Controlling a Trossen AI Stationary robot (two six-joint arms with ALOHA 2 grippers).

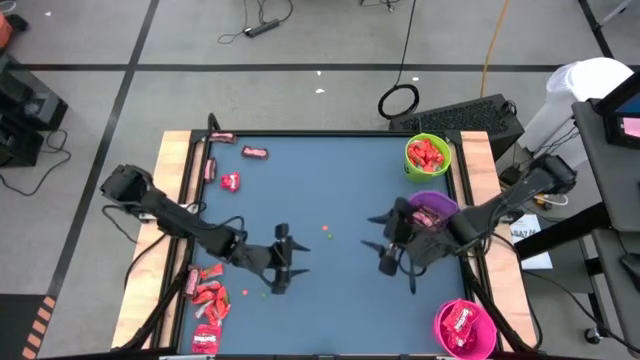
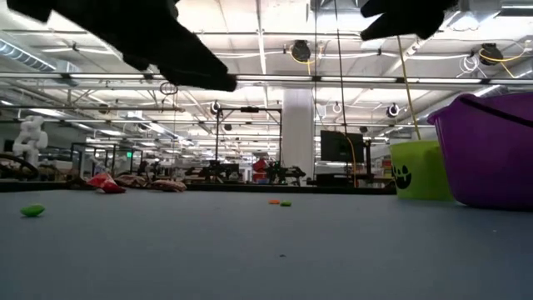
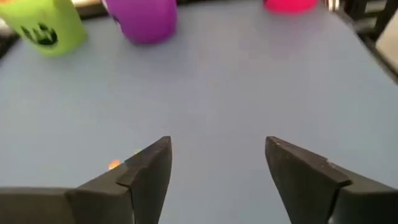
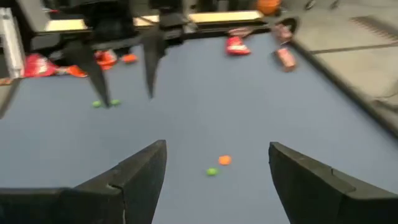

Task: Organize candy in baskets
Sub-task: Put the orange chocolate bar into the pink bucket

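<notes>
Across blue table top (image 1: pixel 330 190), wood-edged, grey floor around; open hall with ceiling lights behind. Three baskets on right edge: lime green basket (image 1: pixel 428 157) with candy, purple basket (image 1: pixel 432 210), pink basket (image 1: pixel 465 328) with candy. Loose candy (image 1: pixel 209 297) heaped front left, four pieces (image 1: pixel 230 181) far left. Left gripper (image 1: pixel 281 260) spread, empty, mid-table; right gripper (image 1: pixel 390 243) spread, empty, beside purple basket.

Three baskets stand on the worktop (image 1: pixel 330 170): one lime green (image 1: pixel 427 157), one purple (image 1: pixel 433 210) just beside the right pincer (image 1: pixel 390 245), one bright pink (image 1: pixel 465 328). Two pincers, the left pincer (image 1: pixel 283 258) facing the right. Four loose candies (image 1: pixel 229 182) lie well beyond the left pincer; a heap (image 1: pixel 208 300) behind it is too jumbled to count.
</notes>
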